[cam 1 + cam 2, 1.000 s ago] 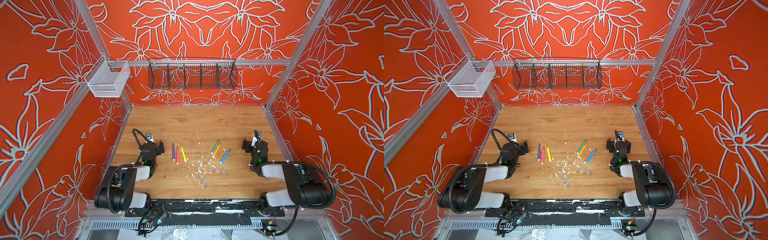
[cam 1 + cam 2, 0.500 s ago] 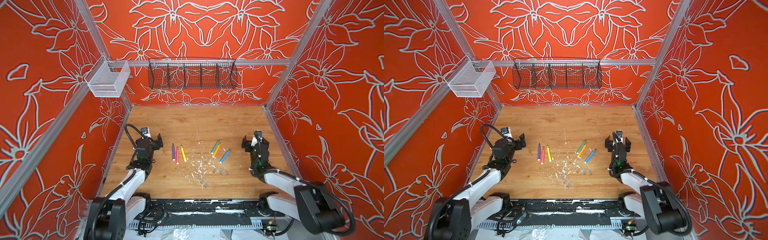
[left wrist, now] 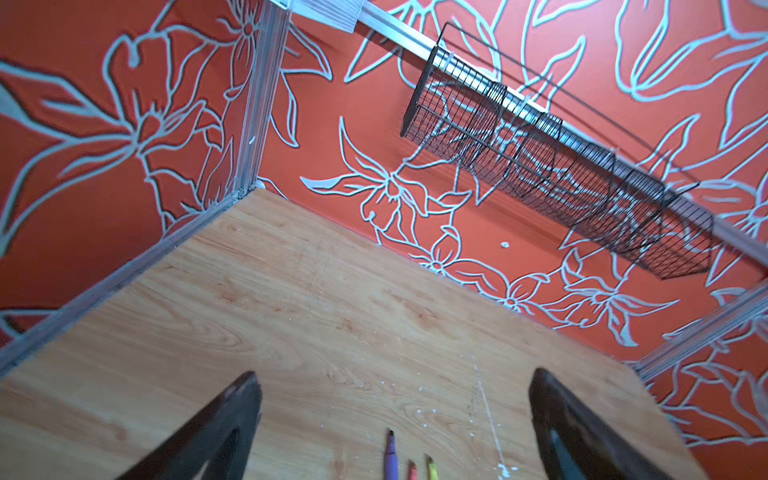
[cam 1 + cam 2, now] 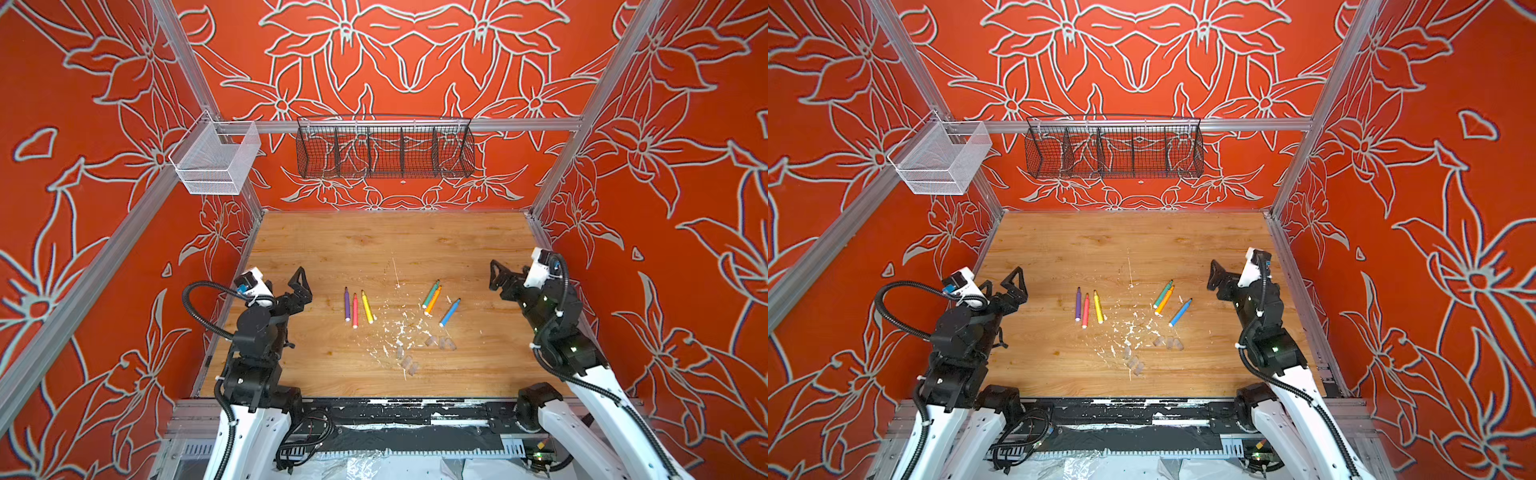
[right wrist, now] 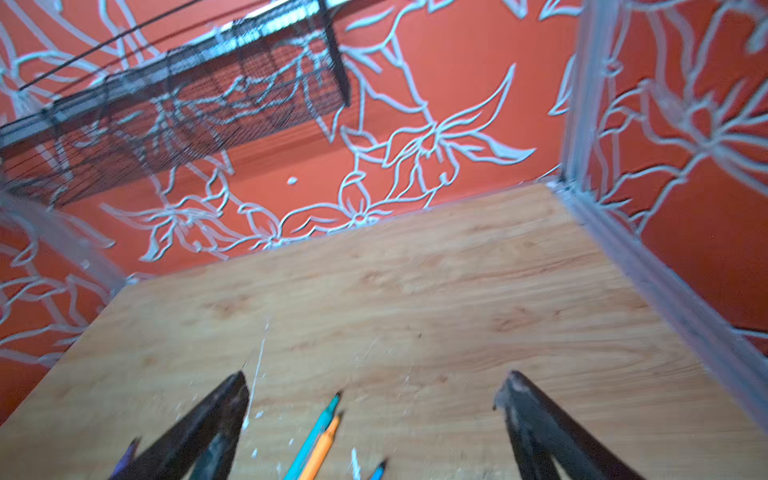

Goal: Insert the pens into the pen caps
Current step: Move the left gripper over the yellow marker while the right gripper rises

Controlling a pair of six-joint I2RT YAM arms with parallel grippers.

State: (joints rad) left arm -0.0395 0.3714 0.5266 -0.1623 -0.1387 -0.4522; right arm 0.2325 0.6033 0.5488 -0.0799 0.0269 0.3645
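Note:
Purple, pink and yellow pens lie side by side left of the table's middle. Green, orange and blue pens lie to the right. Several clear pen caps rest nearer the front edge. My left gripper hovers open left of the purple pen, whose tip shows between its fingers. My right gripper hovers open right of the blue pen, with the green pen and orange pen between its fingers. Both grippers are empty.
White flecks of debris are scattered on the wooden table between pens and caps. A black wire basket hangs on the back wall. A white mesh basket hangs at the left wall. Red walls close in on three sides.
Both arms have unfolded and risen from their low rest pose, lifting the grippers above the table. Jaws stayed wide open. Pens and caps have not moved.

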